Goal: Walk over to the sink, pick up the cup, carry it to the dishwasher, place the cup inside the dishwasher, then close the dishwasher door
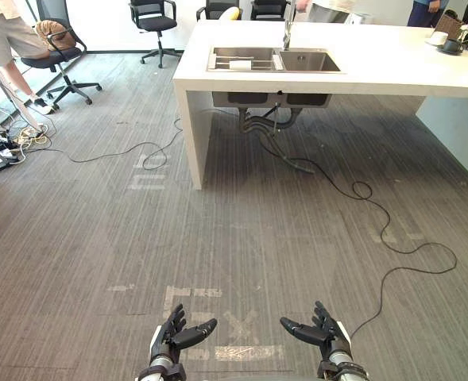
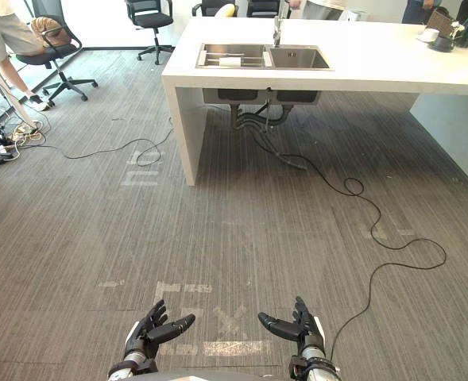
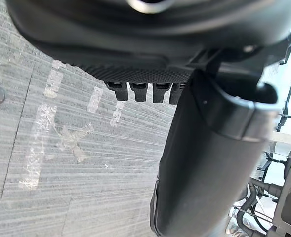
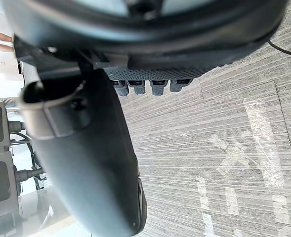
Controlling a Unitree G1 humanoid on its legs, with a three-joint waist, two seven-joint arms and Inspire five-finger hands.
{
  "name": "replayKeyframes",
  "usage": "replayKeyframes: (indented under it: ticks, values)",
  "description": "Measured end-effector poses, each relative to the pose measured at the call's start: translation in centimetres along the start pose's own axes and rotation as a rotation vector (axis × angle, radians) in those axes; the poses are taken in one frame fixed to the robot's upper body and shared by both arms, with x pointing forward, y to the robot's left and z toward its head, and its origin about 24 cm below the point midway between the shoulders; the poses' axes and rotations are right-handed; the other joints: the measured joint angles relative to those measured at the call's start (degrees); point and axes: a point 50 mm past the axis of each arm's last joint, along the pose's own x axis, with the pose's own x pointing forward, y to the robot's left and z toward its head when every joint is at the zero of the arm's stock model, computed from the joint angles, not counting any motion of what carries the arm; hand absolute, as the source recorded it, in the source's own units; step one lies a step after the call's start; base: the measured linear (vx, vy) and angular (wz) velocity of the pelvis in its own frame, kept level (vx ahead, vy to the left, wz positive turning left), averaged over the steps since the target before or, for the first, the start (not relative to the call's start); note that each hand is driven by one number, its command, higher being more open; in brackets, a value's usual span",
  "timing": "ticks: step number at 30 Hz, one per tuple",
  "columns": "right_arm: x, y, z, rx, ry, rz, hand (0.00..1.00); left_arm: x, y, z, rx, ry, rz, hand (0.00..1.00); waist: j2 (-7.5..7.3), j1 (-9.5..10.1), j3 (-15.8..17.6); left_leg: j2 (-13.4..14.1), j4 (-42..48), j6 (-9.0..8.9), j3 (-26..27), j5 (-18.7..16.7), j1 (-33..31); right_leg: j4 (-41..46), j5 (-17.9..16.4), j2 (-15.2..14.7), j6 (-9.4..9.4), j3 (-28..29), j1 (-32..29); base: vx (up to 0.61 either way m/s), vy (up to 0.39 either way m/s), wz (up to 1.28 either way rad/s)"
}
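Observation:
A steel double sink is set into a white counter far ahead, with a tap behind it. Something white lies in the sink's left basin; I cannot tell what it is. My left hand and right hand hang low over the grey carpet at the near edge, both open with straight fingers and holding nothing. Each wrist view shows its own hand's thumb over the carpet.
Black cables snake across the floor from under the sink. Office chairs stand at the back left, with a person's legs beside one. A dark cup on a saucer sits on the counter's far right. Tape marks lie between my hands.

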Motion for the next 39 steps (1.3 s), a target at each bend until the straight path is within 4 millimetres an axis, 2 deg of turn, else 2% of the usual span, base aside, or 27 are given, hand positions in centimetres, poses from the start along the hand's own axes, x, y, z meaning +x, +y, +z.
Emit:
replayKeyframes:
  ticks: [7, 14, 28, 34, 37, 39]
  values:
    - [-0.1, -0.2, 0.1, -0.006, -0.018, -0.007, 1.00, -0.4, 0.9, -0.4, 0.001, 0.017, 0.025, 1.00, -0.07, 0.01, 0.0, -0.3, -0.3, 1.02, -0.5, 0.6, -0.1, 0.2, 0.2, -0.2, -0.34, -0.4, -0.3, -0.05, -0.003, 0.04]
    - [-0.1, -1.3, 0.5, -0.023, -0.027, -0.016, 1.00, -0.7, 1.7, -0.6, -0.016, 0.020, 0.057, 1.00, -0.09, 0.01, 0.0, -0.5, -0.9, 1.61, -0.8, 1.0, 0.0, 0.2, 0.3, -0.3, -0.48, -0.7, -0.4, -0.02, -0.003, 0.01]
    - [-0.2, -1.6, 0.5, -0.020, -0.035, -0.024, 1.00, -1.0, 2.2, -0.8, -0.025, 0.023, 0.076, 1.00, -0.29, 0.01, 0.3, -0.7, -1.0, 1.60, -0.8, 1.0, 0.0, 0.5, 0.3, -0.6, -0.47, -0.7, -0.3, -0.01, -0.001, 0.00]
    - [-0.4, -1.9, 0.8, 0.012, -0.066, -0.044, 1.00, -1.2, 2.2, -1.1, -0.052, 0.021, 0.096, 1.00, -0.31, 0.05, 1.7, -0.5, 0.7, 1.08, -0.3, 0.5, -0.1, 1.9, 0.3, -0.8, -0.50, -0.2, -0.5, -0.06, 0.003, -0.04]
    - [-0.7, -2.1, 0.7, 0.021, -0.078, -0.055, 1.00, -1.6, 2.4, -1.2, -0.063, 0.010, 0.108, 1.00, -0.29, 0.39, 1.8, -0.1, 3.0, 1.19, 0.2, -1.0, -1.5, 3.8, -0.5, -0.9, -0.68, 0.3, -1.8, -0.06, 0.010, -0.08]
    - [-1.1, -2.5, 0.5, 0.025, -0.081, -0.068, 1.00, -1.7, 2.5, -1.3, -0.063, 0.002, 0.111, 1.00, -0.33, 0.76, 1.8, 0.2, 6.6, 1.47, 0.5, -3.0, -3.0, 8.5, -3.4, -1.7, -0.21, 0.6, -3.9, -0.02, 0.011, -0.06]
